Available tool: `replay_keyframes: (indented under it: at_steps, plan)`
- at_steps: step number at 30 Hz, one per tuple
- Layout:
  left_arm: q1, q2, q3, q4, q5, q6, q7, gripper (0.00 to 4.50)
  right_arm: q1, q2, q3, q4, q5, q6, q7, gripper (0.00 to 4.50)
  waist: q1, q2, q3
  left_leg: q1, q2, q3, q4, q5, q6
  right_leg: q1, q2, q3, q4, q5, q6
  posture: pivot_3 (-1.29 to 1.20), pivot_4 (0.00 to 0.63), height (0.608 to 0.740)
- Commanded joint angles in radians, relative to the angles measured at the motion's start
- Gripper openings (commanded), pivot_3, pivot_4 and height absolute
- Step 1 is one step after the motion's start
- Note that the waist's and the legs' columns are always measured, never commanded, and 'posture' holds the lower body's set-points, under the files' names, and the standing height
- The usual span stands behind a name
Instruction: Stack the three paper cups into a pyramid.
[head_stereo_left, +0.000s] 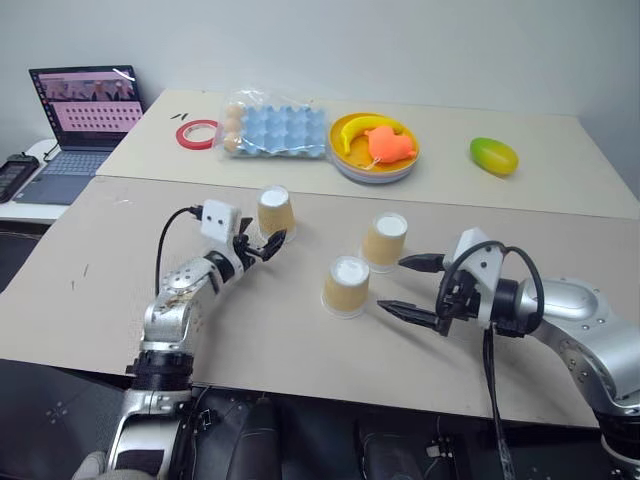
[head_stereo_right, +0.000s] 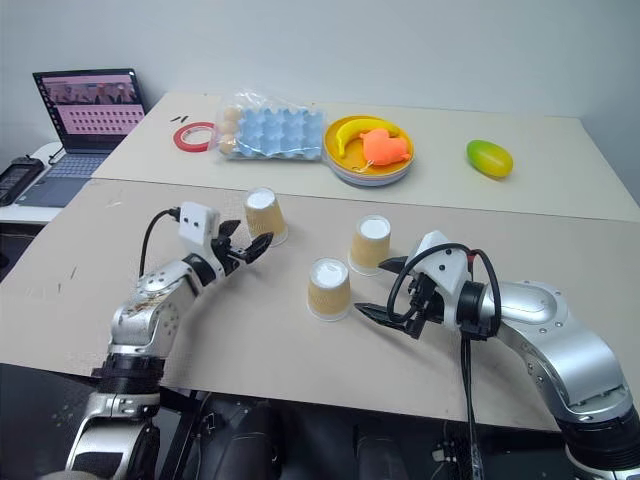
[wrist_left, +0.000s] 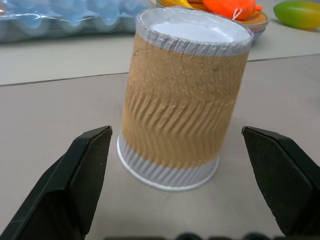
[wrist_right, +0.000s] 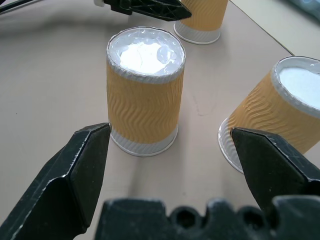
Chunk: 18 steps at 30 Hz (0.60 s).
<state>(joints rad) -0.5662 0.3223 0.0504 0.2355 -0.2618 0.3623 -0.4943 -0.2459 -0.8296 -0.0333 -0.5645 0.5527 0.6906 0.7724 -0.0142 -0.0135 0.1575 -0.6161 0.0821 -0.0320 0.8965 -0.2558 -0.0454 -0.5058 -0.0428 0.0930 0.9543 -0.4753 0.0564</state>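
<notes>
Reaching with its fingers spread wide, the robot's left gripper (head_stereo_left: 262, 243) is lining up on the farthest of three small tan ribbed paper cups, the far-left cup (head_stereo_left: 275, 212), which is standing upside down, white base up, on the brown cardboard tabletop (head_stereo_left: 90, 300); in the left wrist view that cup (wrist_left: 185, 97) is sitting squarely between the two black fingers (wrist_left: 75, 175) but not yet touched. The other two cups, a near cup (head_stereo_left: 347, 286) and a right-hand cup (head_stereo_left: 385, 240) just beyond it at about 1 o'clock, are also resting inverted and close together near mid-table, looking like the pyramid's base. The right gripper (head_stereo_left: 412, 285), jaws likewise wide and empty, is hovering at 3 o'clock of the near cup. Nothing is stacked so far, so the job appears to be at its opening step: fetching the third cup. The next move probably calls for easing the left fingers forward around the ribbed wall, closing gently enough not to crush it, then lifting and setting it across the pair's bases. Beyond, at 12 o'clock, a yellow plate (head_stereo_left: 345, 163) of toy fruit and a blue egg tray (head_stereo_left: 285, 130) are lying unused.
</notes>
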Motion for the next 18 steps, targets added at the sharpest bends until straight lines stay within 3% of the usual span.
replay_keyframes:
  at_steps: [1, 10, 18]
  plan:
    - [-0.081, -0.007, -0.021, 0.108, 0.035, -0.100, -0.039, 4.44, 0.010, 0.004, -0.035, -0.046, 0.006, -0.004, -0.017, 4.50, -0.001, 0.000, 0.000, 0.000, 0.000, 0.000, 0.000, 0.000, 0.000, 0.000, 0.000, 0.000, 0.000, 0.000, 0.000, 0.00, 0.150, 0.645]
    - [-0.236, -0.038, -0.021, 0.294, 0.060, -0.209, -0.073, 4.44, 0.026, 0.005, -0.039, -0.060, 0.007, -0.003, -0.036, 4.50, -0.003, -0.001, 0.000, 0.000, 0.000, 0.000, 0.000, 0.000, 0.000, 0.000, 0.000, 0.000, 0.000, 0.000, 0.000, 0.00, 0.150, 0.645]
    - [-0.268, -0.037, -0.020, 0.311, 0.061, -0.210, -0.090, 4.44, 0.034, 0.006, -0.040, -0.068, 0.007, -0.003, -0.045, 4.50, -0.005, -0.001, 0.001, 0.000, 0.000, 0.000, -0.001, 0.000, 0.000, 0.000, 0.000, 0.000, 0.000, 0.000, 0.000, 0.00, 0.150, 0.645]
